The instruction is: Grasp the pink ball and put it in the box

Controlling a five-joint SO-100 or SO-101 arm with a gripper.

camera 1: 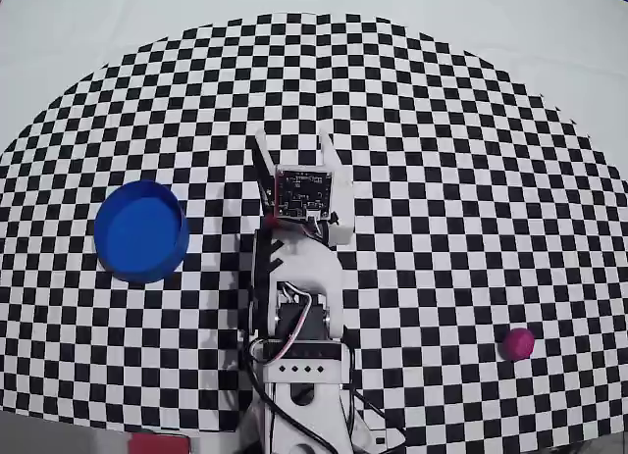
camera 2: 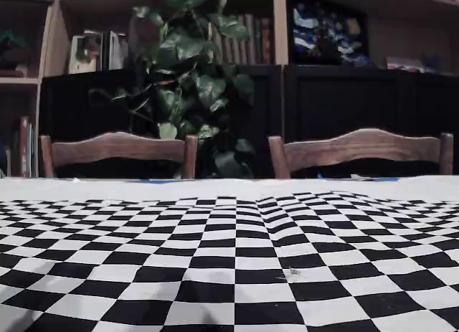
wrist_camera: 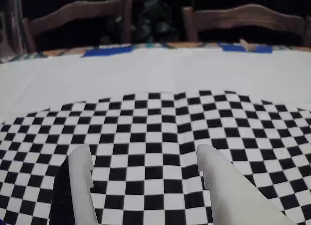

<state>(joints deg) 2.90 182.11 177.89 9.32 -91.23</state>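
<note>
Found at approach stage, nothing grasped. Jaws spread wide and empty over mid-bench (camera 1: 412, 101). Located pink ball (camera 1: 518, 343) well apart, lower right in overhead view (absent from wrist view). Blue box (camera 1: 141, 230) at left. Next: swing toward ball, descend.

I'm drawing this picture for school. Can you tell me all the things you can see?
pink ball: one, pink, lower right of the mat in the overhead view
blue box: one, blue, round, left side of the mat, empty
checkered mat: one, black and white, covering the table
chairs: two, brown wood, behind the table
plant: one, green, between the chairs
bookshelves: brown, at the back
gripper: one, white fingers, open, holding nothing, mat centre
</note>
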